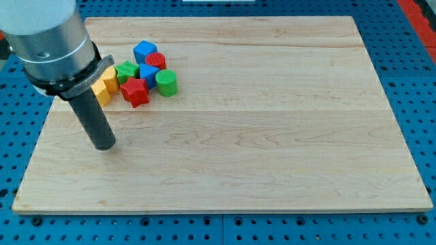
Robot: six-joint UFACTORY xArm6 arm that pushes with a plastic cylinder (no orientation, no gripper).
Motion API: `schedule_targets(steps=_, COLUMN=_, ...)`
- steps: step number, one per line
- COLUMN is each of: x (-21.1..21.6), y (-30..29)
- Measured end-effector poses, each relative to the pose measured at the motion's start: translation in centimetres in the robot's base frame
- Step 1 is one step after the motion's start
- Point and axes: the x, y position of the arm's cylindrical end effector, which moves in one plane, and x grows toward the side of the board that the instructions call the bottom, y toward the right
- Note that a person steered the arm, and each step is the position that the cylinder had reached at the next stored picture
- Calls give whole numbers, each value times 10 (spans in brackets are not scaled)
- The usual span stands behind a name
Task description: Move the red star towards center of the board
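A pale wooden board (272, 136) lay on a blue perforated table (422, 82). The red star (135, 91), a chunky block with blunt points, sat at the bottom of a cluster near the view's upper left, just beside a green cylinder (166, 82). The rod's tip (105, 146) rested on bare board below and left of the star, touching no block.
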Motion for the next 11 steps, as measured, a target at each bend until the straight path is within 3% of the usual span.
schedule_targets(steps=1, x=-49, y=-14)
schedule_targets(steps=4, x=-104, y=-5)
schedule_targets(steps=9, x=-47, y=163)
schedule_targets(steps=11, x=-95, y=212)
